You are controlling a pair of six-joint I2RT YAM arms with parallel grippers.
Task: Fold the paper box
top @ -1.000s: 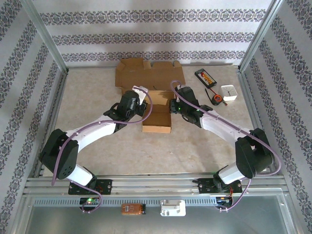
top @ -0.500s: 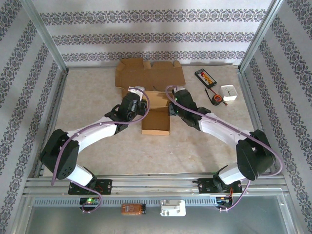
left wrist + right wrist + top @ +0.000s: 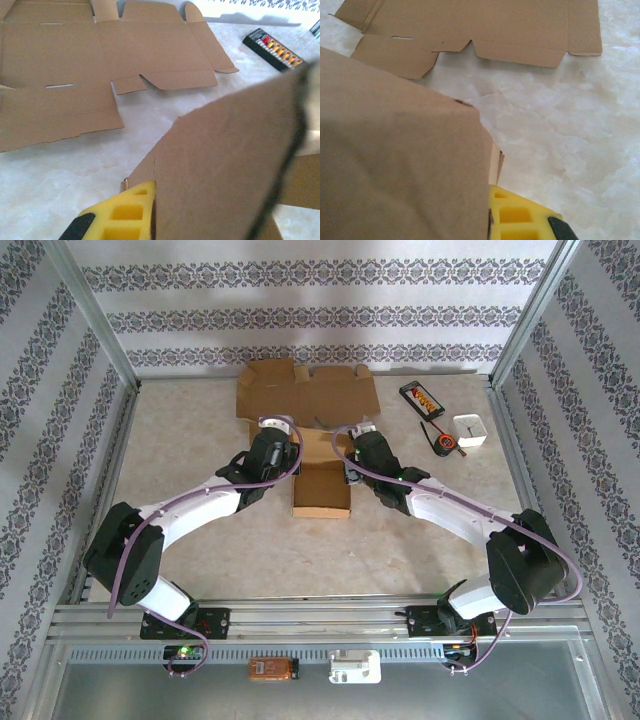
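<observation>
The paper box (image 3: 322, 490) is a brown cardboard tray, partly folded, in the middle of the table. My left gripper (image 3: 287, 442) is at its far left corner and my right gripper (image 3: 349, 446) at its far right corner. In the left wrist view a yellow finger (image 3: 131, 210) presses flat against a raised box panel (image 3: 225, 165) that hides the other finger. In the right wrist view a yellow finger (image 3: 517, 215) likewise sits against a raised panel (image 3: 395, 165). Both grippers are shut on the box's panels.
A flat, unfolded cardboard sheet (image 3: 310, 395) lies behind the box, close to the back wall. At the back right are a black tray of small cells (image 3: 421, 397), a white cube (image 3: 470, 431) and a small orange-black item (image 3: 445, 445). Metal frame posts line the sides.
Both grippers have stayed in about the same place at the box. The right jaws have closed a little more on their panel. The box has barely shifted.
</observation>
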